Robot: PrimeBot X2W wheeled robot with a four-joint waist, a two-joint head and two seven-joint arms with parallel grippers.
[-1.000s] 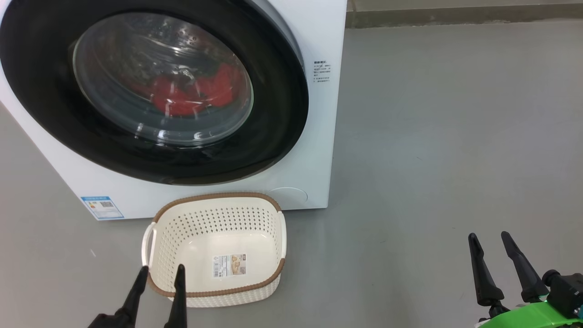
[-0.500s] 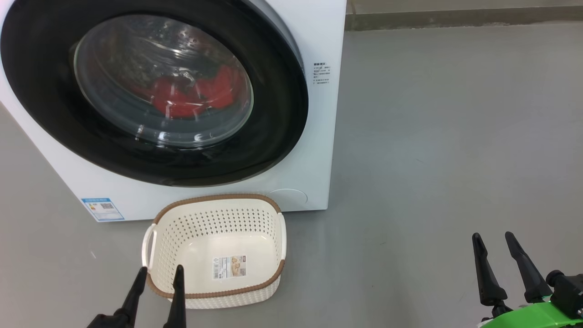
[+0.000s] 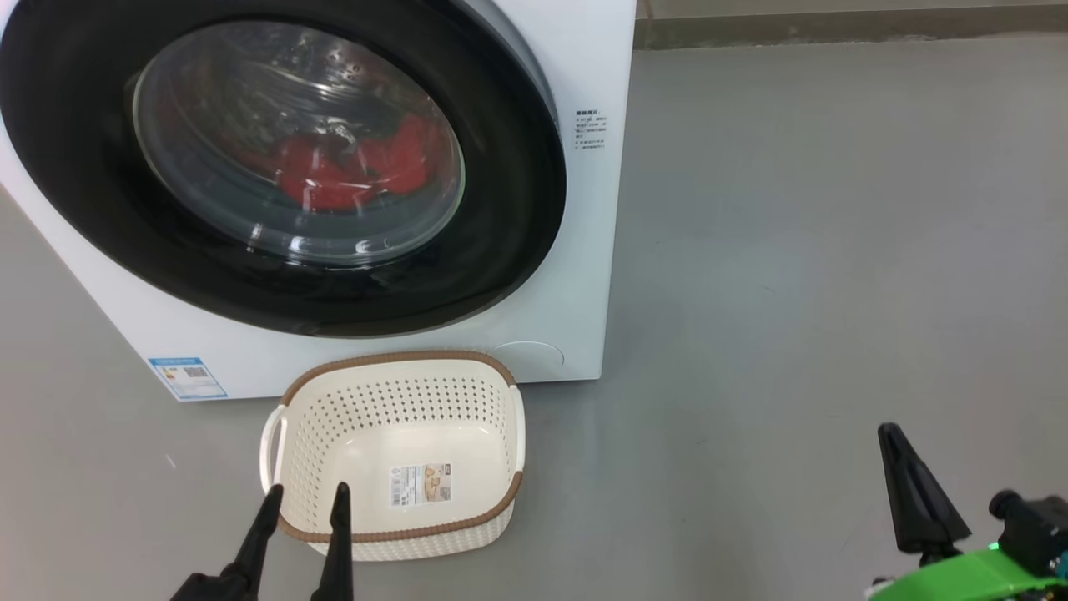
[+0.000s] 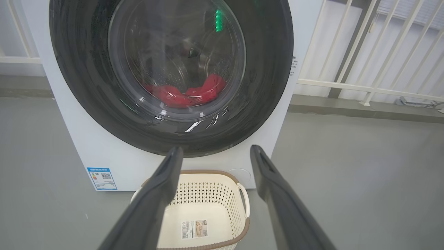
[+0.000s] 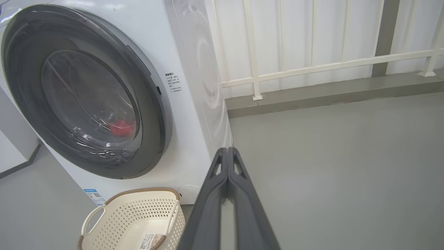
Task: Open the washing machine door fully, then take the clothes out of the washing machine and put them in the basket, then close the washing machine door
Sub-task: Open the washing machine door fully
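**Head view:** The big white front-loading washing machine (image 3: 584, 67) has its large round door, glossy black rim around bulging clear glass (image 3: 501, 250), shut flat against its front. Behind the glass, the bright red fabric clothes (image 3: 350, 171) lie low in the drum. The small cream perforated plastic basket with a brown woven-look rim (image 3: 400, 357) stands on the grey floor (image 3: 793, 250) just in front of the machine's base. It has a paper sticker (image 3: 421, 486) on its bottom.

The left gripper (image 3: 307, 491) hangs at the basket's rim on the side away from the machine, its fingers apart and holding nothing. The right gripper (image 3: 889, 430) is well off to the machine's right, its fingers pressed together on nothing.

A small blue label (image 3: 187, 377) sits at the machine's lower front corner and a block of printed text (image 3: 590, 129) beside the door. Both are too small to read.

**Left wrist view:** This view adds a white metal railing (image 4: 364, 86) behind and to the right of the machine. A green glint (image 4: 218, 15) shows high on the door glass.

**Right wrist view:** The machine's embossed white side panel (image 5: 204, 86) shows here, with the railing running on behind it.
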